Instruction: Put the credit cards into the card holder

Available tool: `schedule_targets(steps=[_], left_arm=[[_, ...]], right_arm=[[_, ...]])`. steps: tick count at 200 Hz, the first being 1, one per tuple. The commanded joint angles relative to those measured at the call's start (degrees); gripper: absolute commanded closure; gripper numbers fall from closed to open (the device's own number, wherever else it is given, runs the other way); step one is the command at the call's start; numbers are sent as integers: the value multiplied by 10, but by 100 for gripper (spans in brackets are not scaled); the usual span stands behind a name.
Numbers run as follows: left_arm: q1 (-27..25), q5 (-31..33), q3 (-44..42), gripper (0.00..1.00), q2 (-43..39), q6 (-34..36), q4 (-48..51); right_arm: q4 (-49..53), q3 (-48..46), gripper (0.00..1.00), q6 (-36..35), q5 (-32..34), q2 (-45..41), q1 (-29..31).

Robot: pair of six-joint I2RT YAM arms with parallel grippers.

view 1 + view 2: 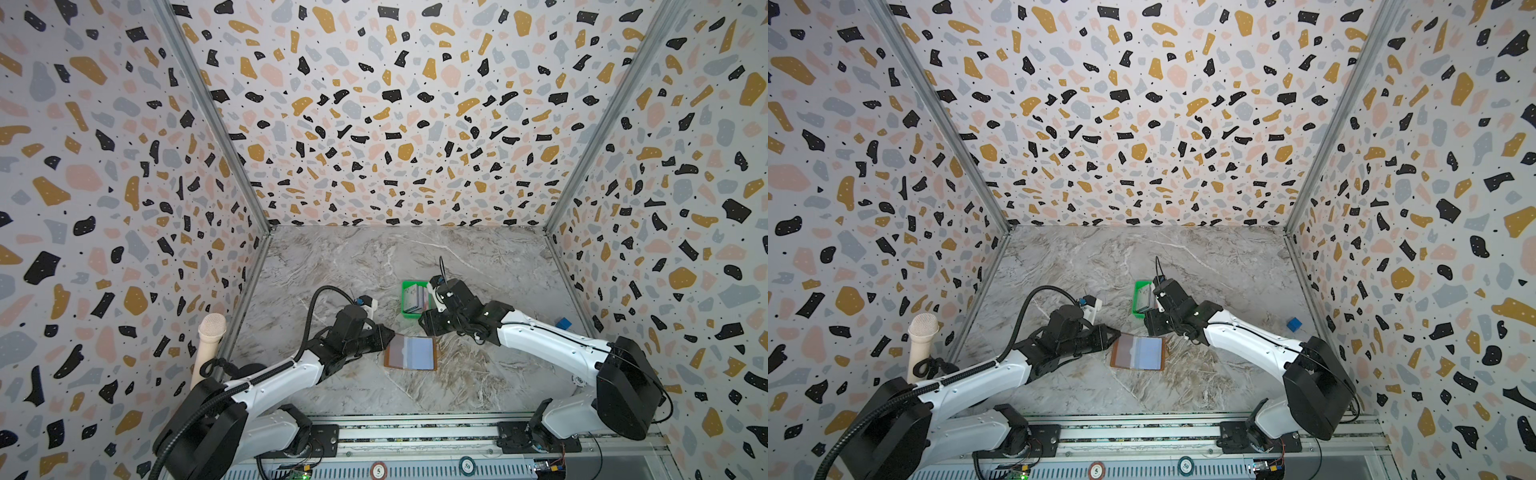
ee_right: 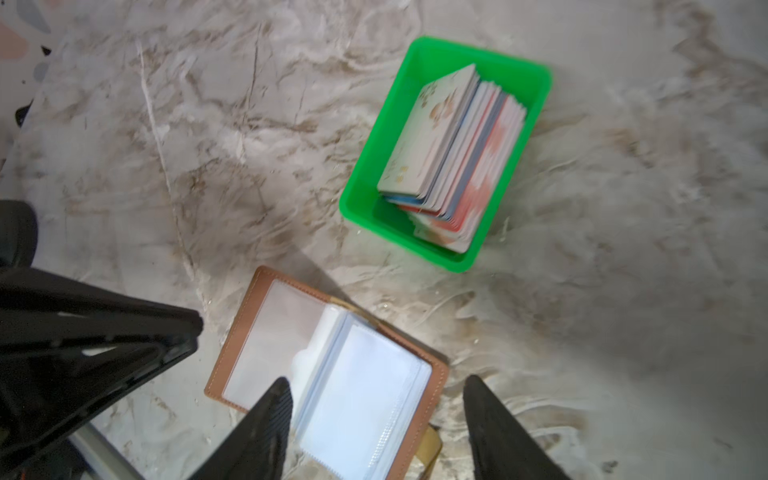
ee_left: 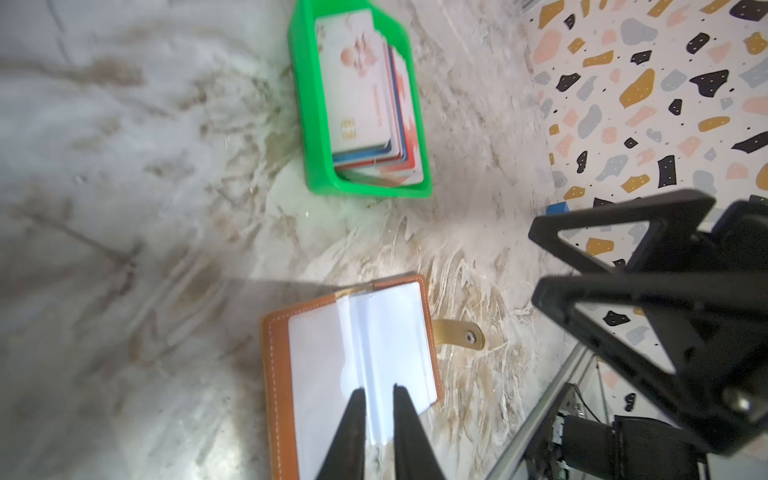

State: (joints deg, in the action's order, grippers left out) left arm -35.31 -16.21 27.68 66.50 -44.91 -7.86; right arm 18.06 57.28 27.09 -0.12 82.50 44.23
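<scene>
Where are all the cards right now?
In both top views the credit cards sit stacked in the green tray, mid-table, just behind the open card holder.

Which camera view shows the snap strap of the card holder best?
The left wrist view: the strap lies whole, snap visible, beside the card holder. The right wrist view shows only part; in both top views it is too small.

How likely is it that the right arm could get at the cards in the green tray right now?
Probably yes. The right gripper hangs open and empty over the card holder, and the credit cards sit uncovered in the green tray close by, with nothing between them.
</scene>
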Motion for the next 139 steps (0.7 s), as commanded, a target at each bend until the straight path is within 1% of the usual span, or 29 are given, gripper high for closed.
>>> schedule_targets(steps=[1, 31, 53, 60, 63, 66, 74, 107, 118, 139], left_arm=[[11, 33, 14, 77, -17, 10, 4], [17, 39, 18, 71, -17, 23, 7], [19, 40, 15, 69, -18, 31, 8], [19, 39, 12, 68, -18, 32, 6], [20, 38, 10, 67, -19, 32, 4], [20, 38, 9, 67, -18, 32, 3], [22, 38, 5, 67, -18, 32, 0], [34, 23, -9, 66, -15, 31, -16], [38, 17, -11, 66, -13, 33, -19], [43, 10, -14, 66, -11, 36, -20]], right_arm=[[27, 52, 32, -32, 27, 22, -34], [35, 129, 31, -61, 19, 112, -65], [35, 171, 28, -61, 17, 174, -79], [33, 182, 26, -59, 19, 189, -79], [33, 187, 18, -59, 19, 196, -79], [33, 191, 15, -57, 18, 201, -80], [31, 202, 12, -52, 13, 215, -80], [4, 217, 9, -14, -4, 250, -82], [1, 223, 6, -3, -5, 264, -82], [-6, 229, 5, 3, -17, 287, -82]])
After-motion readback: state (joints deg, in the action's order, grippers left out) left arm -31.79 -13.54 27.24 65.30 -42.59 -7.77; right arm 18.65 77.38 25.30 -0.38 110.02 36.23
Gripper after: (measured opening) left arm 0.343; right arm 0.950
